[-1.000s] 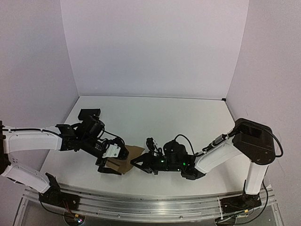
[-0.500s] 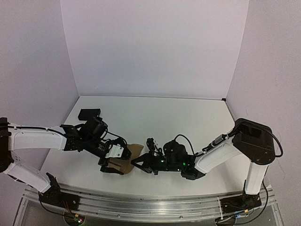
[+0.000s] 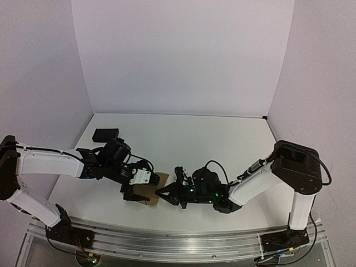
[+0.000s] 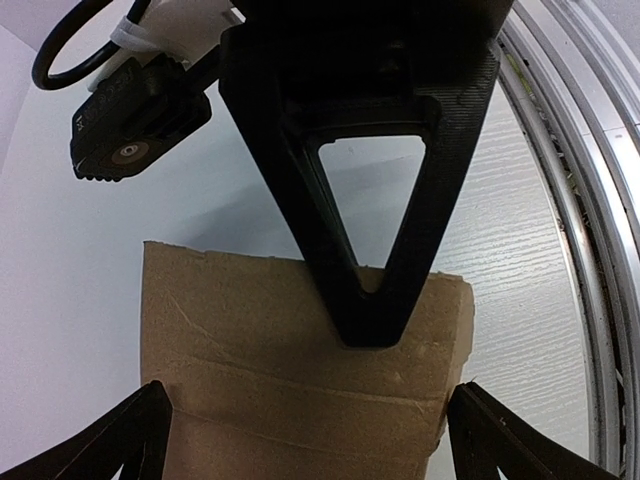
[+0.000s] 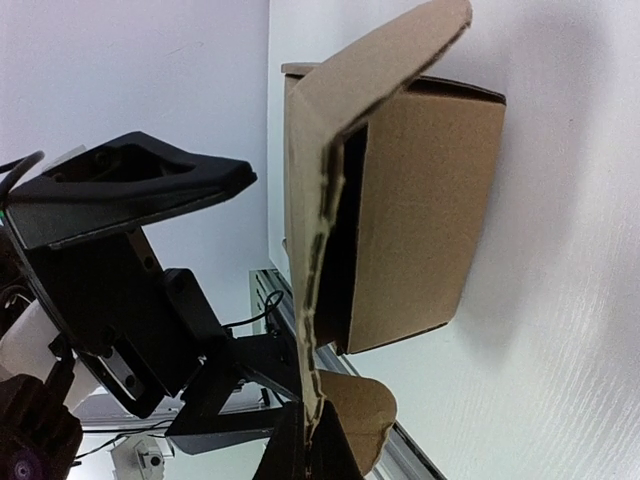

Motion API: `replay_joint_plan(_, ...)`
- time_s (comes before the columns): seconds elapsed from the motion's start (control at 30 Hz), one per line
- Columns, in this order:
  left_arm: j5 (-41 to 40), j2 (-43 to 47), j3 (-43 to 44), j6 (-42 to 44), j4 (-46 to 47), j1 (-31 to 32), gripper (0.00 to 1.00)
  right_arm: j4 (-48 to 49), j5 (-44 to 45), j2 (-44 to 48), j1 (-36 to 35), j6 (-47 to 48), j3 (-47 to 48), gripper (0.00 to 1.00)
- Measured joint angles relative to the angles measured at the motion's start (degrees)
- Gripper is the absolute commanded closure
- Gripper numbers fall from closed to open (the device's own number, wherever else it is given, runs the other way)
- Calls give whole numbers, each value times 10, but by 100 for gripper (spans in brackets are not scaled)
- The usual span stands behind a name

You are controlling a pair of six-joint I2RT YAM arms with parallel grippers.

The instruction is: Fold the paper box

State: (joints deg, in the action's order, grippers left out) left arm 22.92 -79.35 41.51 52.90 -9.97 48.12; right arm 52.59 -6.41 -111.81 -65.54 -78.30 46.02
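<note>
At the paper box (image 5: pixel 420 210), right claw (image 5: pixel 305 455) is pinched shut on one flap (image 5: pixel 380 70); left claw (image 4: pixel 305 440) gapes astride the box, empty. Likely the flap-closing step: next, press the flap over the opening.

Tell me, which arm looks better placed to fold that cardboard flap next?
Right, probably. The right gripper is shut on the loose flap of the paper box, so it can swing it over. The left gripper stands wide open astride the box, gripping nothing.
</note>
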Motion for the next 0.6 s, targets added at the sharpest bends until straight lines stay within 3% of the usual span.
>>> replay_joint_plan(0.6, -5, 33, -50, 65, 29, 2, 6, 16, -15, -35, 0, -8, 18, 99)
